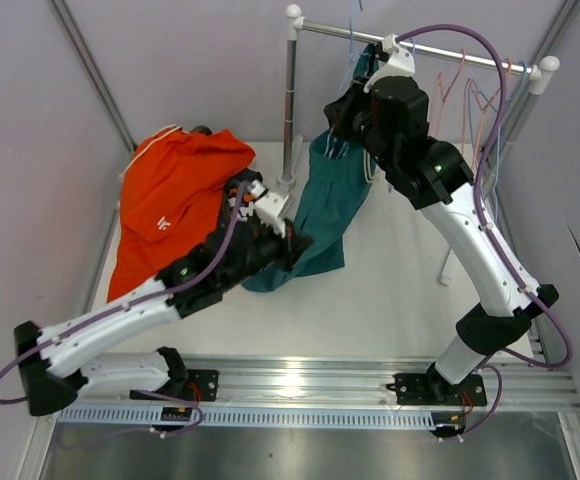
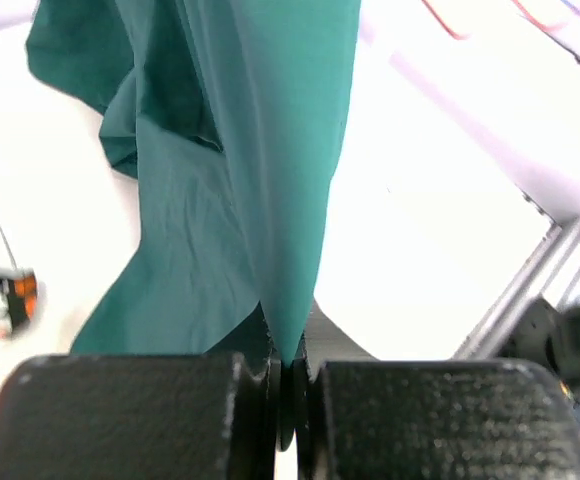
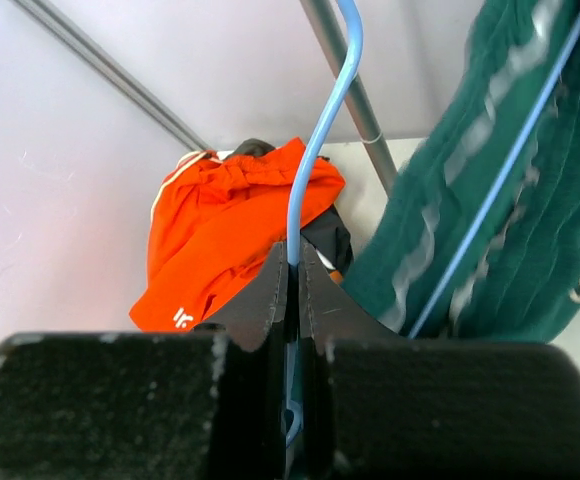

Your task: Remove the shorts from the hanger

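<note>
Teal shorts (image 1: 332, 205) hang from a blue hanger (image 3: 320, 130) on the rail (image 1: 420, 42), and their lower end hangs above the white table. My left gripper (image 1: 298, 243) is shut on a fold near the bottom of the teal shorts (image 2: 240, 170). The cloth is pinched between the fingertips of this gripper (image 2: 290, 352). My right gripper (image 3: 293, 268) is shut on the blue hanger's wire just under its hook. The waistband of the teal shorts (image 3: 510, 200) is bunched to its right. In the top view the right gripper (image 1: 342, 112) sits at the shorts' top.
Bright orange shorts (image 1: 175, 195) lie heaped at the back left of the table (image 1: 390, 290), with darker cloth (image 3: 328, 235) under them. Empty wire hangers (image 1: 470, 90) hang at the rail's right end. The rail's upright post (image 1: 290, 110) stands just left of the teal shorts.
</note>
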{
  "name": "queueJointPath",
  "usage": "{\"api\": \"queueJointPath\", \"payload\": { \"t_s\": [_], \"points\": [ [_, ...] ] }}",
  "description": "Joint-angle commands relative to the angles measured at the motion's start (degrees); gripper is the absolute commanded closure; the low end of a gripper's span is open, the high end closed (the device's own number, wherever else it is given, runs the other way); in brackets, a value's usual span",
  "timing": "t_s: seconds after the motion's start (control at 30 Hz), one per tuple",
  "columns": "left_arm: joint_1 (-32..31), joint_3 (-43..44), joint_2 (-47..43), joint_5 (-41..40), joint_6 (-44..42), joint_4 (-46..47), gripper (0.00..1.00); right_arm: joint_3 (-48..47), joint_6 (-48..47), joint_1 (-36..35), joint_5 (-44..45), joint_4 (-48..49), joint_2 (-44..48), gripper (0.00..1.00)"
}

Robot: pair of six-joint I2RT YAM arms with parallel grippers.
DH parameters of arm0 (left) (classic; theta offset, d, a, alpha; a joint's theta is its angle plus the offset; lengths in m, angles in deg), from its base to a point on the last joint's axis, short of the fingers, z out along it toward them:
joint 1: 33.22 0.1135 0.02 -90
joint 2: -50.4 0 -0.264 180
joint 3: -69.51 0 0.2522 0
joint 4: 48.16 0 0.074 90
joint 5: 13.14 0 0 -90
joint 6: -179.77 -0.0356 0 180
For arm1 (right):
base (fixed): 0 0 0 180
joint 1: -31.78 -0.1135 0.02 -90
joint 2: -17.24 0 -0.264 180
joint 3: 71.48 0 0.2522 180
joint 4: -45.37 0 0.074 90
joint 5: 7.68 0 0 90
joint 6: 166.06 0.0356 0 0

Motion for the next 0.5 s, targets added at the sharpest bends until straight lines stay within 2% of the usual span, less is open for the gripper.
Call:
{"api": "queueJointPath", "payload": {
  "t_s": [0.0,0.07,0.1,0.2,0.37,0.47],
  "points": [
    [-6.11,-10.97,-12.03,-9.11,3.13,-1.56,1.0,-4.86,-2.2,1.4,2.07,5.47,1.71,1.0],
    [-9.72,-14.71,-17.46,-11.59,5.41,-2.0,1.0,-5.74,-2.2,1.76,1.63,5.38,1.71,1.0],
    [-10.07,-19.95,-18.89,-12.65,6.38,-1.91,1.0,-5.74,-2.2,1.76,1.54,5.29,1.88,1.0],
    [-10.08,-22.72,-20.31,-14.41,8.58,-2.17,1.0,-5.3,-1.24,1.49,1.28,5.21,2.5,1.0],
    [-9.2,-16.85,-12.95,-17.23,3.93,1.86,1.0,-4.95,0.6,-0.7,1.45,3.63,4.17,1.0],
    [-4.2,-9.65,-4.6,-13.9,2.7,3.01,1.0,-3.29,3.58,-3.33,0.75,1.34,6.36,1.0]
  ]
}}
